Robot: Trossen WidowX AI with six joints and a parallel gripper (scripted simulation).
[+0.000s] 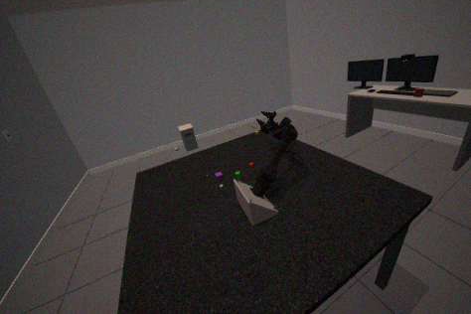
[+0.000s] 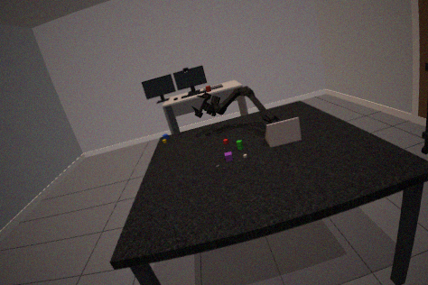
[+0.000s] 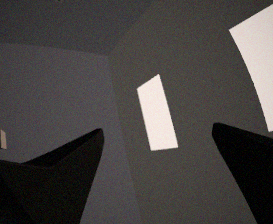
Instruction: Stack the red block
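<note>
The small red block (image 1: 251, 164) (image 2: 226, 142) sits on the dark table (image 1: 199, 248) (image 2: 271, 189). The green tower (image 1: 237, 175) (image 2: 239, 144) stands upright close by, looking like green blocks one on another. The red block is apart from it. My gripper (image 1: 259, 116) (image 2: 197, 102) (image 3: 159, 132) is open and empty, raised high above the table and well away from both. The wrist view shows only the two dark fingers spread apart against walls and ceiling lights; neither the red block nor the tower shows there.
A purple block (image 1: 219, 174) (image 2: 228, 156) and a small whitish piece (image 1: 222, 186) (image 2: 245, 156) lie near the tower. A pale wedge-shaped box (image 1: 255, 209) (image 2: 283, 132) stands by the arm's base. Yellow (image 2: 164, 141) and blue (image 2: 165, 136) objects are at the table's far corner.
</note>
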